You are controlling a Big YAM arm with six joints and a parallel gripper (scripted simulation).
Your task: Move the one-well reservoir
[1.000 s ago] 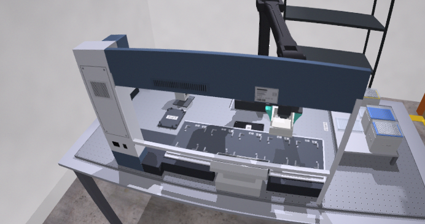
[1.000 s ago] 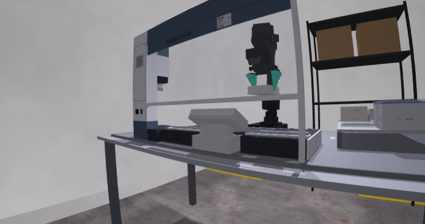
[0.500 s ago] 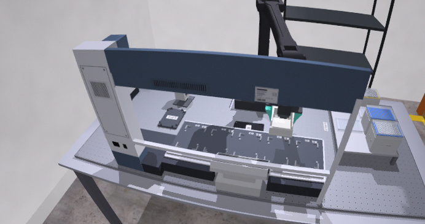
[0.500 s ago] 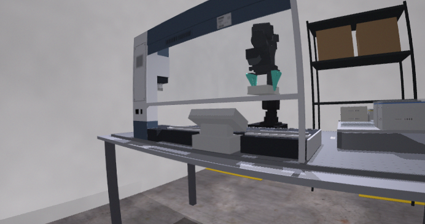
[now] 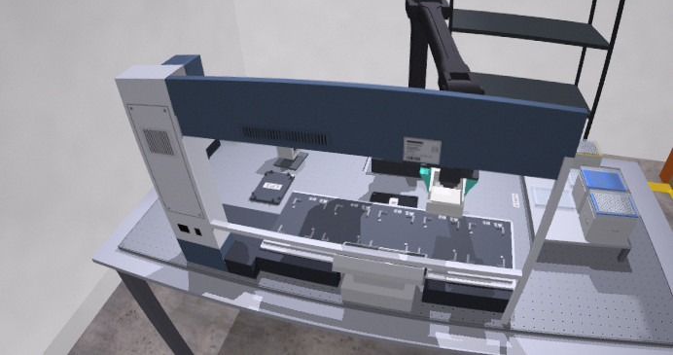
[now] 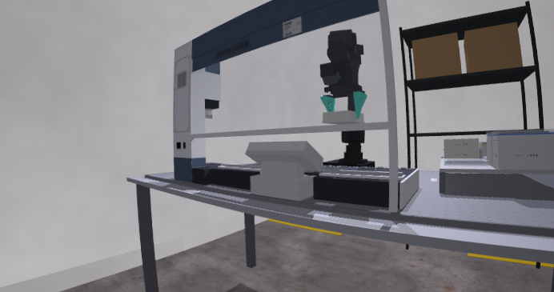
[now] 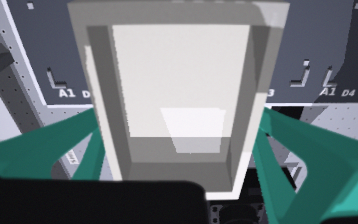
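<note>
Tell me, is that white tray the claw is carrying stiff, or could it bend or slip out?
The reservoir looks stiff: its walls stay straight with the gripper clamped on its two long sides. It is probably light, being one hollow, empty well. Its smooth sides could slip, since only the teal fingers hold it, well above the deck.
</note>
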